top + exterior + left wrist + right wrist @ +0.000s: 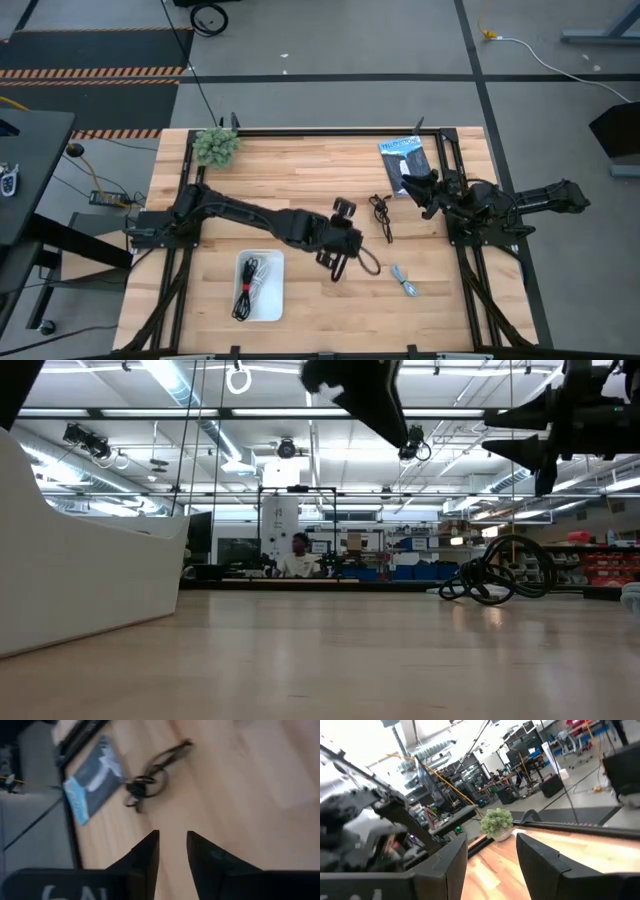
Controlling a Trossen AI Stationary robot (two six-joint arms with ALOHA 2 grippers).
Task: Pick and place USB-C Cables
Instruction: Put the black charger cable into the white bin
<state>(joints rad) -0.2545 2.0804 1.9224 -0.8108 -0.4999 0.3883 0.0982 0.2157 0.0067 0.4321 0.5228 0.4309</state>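
A black coiled cable (380,215) lies flat on the wood at the table's middle; it also shows in the left wrist view (150,780) and the low view (500,575). A light blue-grey cable (405,282) lies nearer the near edge. The white-grey cable (262,270) and the black cable with a red band (243,292) lie in a white tray (275,305). My left gripper (345,212) (172,845) hovers above the table, just left of the black cable, open by a narrow gap, with nothing between its fingers. My right gripper (425,190) (492,865) waits open at the right.
A flat dark blue-and-white packet (405,160) lies near the far right corner, beside the right arm. A small green plant (216,146) stands at the far left corner. The tray's tall white wall (80,570) fills the low view's left. A person (297,558) sits far behind the table.
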